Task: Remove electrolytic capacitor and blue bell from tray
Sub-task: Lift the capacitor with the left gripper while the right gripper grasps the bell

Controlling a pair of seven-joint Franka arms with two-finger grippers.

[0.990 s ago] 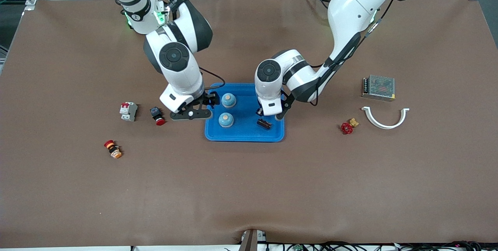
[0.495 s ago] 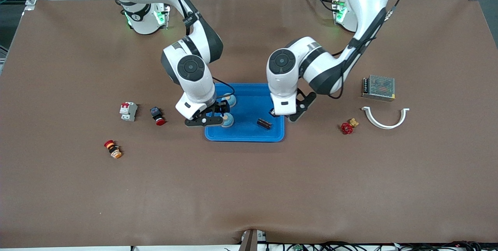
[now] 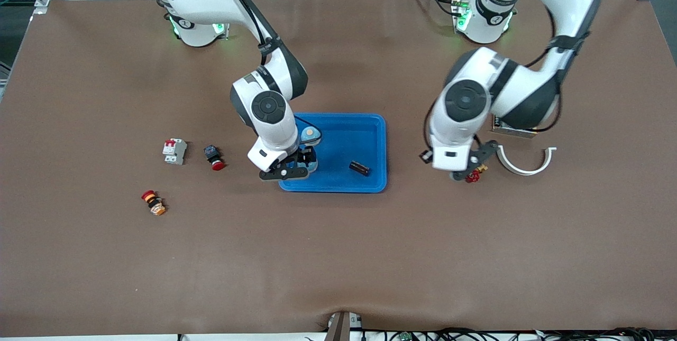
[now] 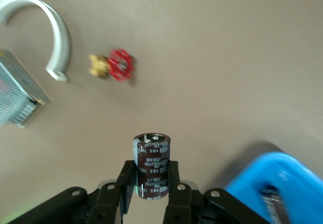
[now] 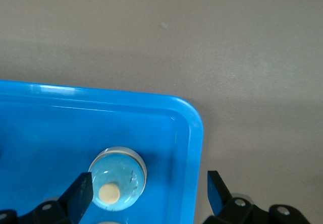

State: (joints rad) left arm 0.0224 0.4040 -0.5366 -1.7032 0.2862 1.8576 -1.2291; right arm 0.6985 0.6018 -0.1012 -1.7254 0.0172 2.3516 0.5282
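A dark brown capacitor (image 4: 151, 166) stands upright between the fingers of my left gripper (image 4: 151, 171), which is shut on it. That gripper (image 3: 459, 172) hangs over the bare table beside the red valve, off the blue tray (image 3: 370, 124). A second capacitor (image 3: 359, 167) lies in the tray. My right gripper (image 3: 297, 165) is over the tray's right-arm end, covering one bell. It is open (image 5: 149, 193), its fingers either side of a light blue bell (image 5: 118, 178) and the tray rim (image 5: 194, 133). The other bell (image 3: 310, 134) sits a little farther from the front camera.
Toward the left arm's end lie a red valve (image 3: 472, 174), a white curved bracket (image 3: 523, 164) and a metal power supply (image 3: 515, 128), partly under the left arm. Toward the right arm's end are a circuit breaker (image 3: 174, 150), a red push button (image 3: 214, 157) and a red and yellow button (image 3: 153, 202).
My left arm has swung away from the tray toward its own end of the table, carrying the capacitor. My right gripper has moved in over the tray's bells.
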